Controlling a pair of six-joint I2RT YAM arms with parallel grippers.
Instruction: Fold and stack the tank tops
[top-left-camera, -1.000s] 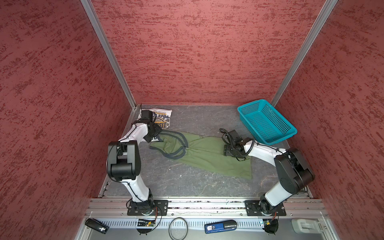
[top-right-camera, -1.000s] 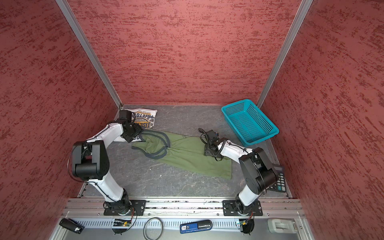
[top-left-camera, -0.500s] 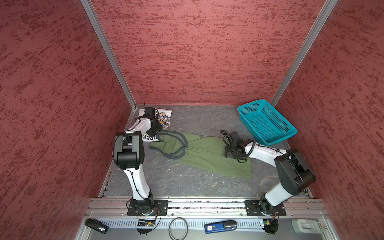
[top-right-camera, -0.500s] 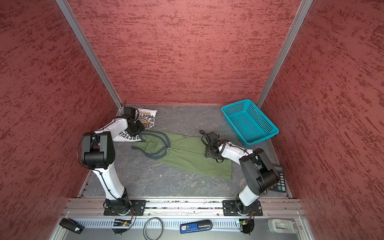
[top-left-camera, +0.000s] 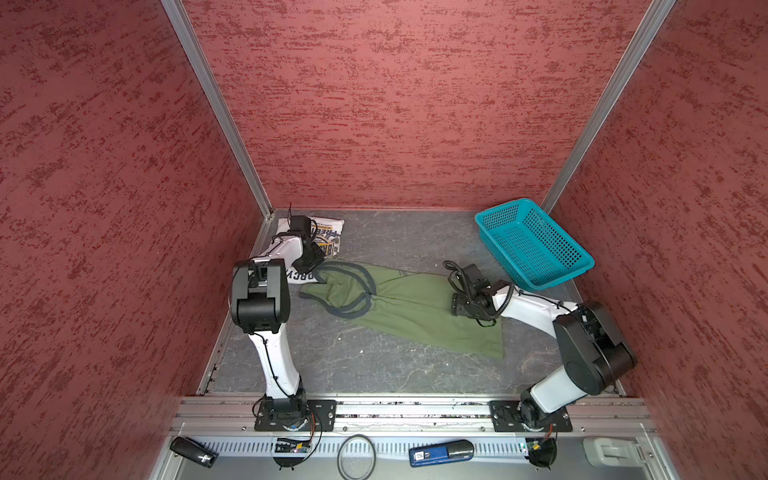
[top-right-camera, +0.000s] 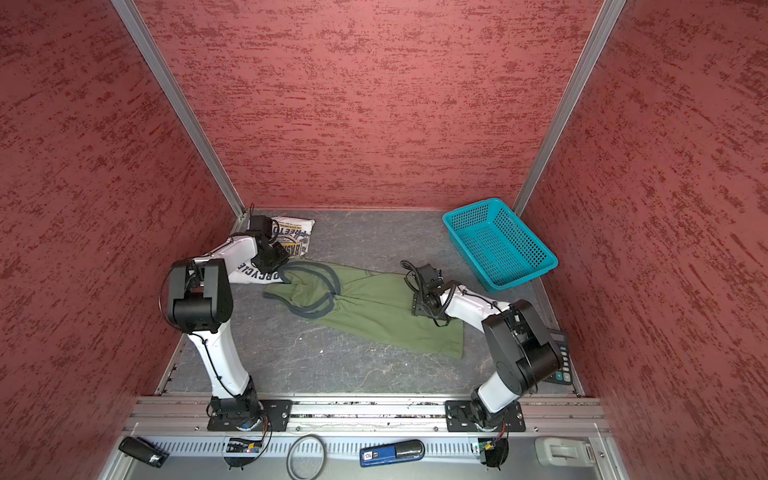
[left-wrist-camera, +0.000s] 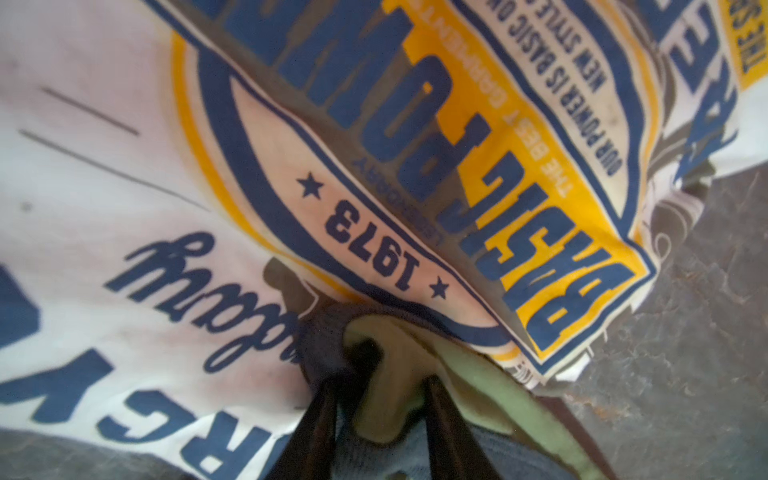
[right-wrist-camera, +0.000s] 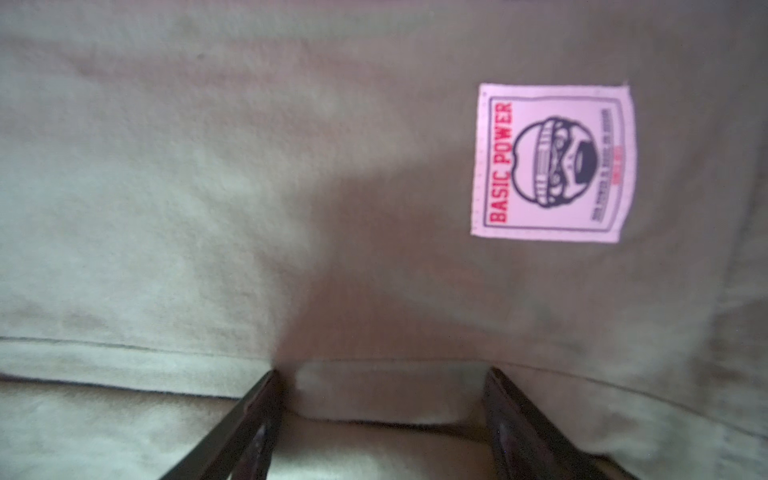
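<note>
Floppy olive green cloth tank top (top-left-camera: 415, 309)
Left gripper (left-wrist-camera: 382, 376) pinches its strap (left-wrist-camera: 401, 353); hem (right-wrist-camera: 145, 357) lies under our open right gripper (right-wrist-camera: 382, 372).

The spread tank top (top-left-camera: 415, 311) lies between the grippers, with its straps at the left gripper (left-wrist-camera: 390, 374) and its hem under the right gripper (right-wrist-camera: 382, 374). The folded tank top (top-left-camera: 328, 232) lies just behind the left gripper. The basket (top-left-camera: 503, 249) stands behind and to the right of the right gripper.
</note>
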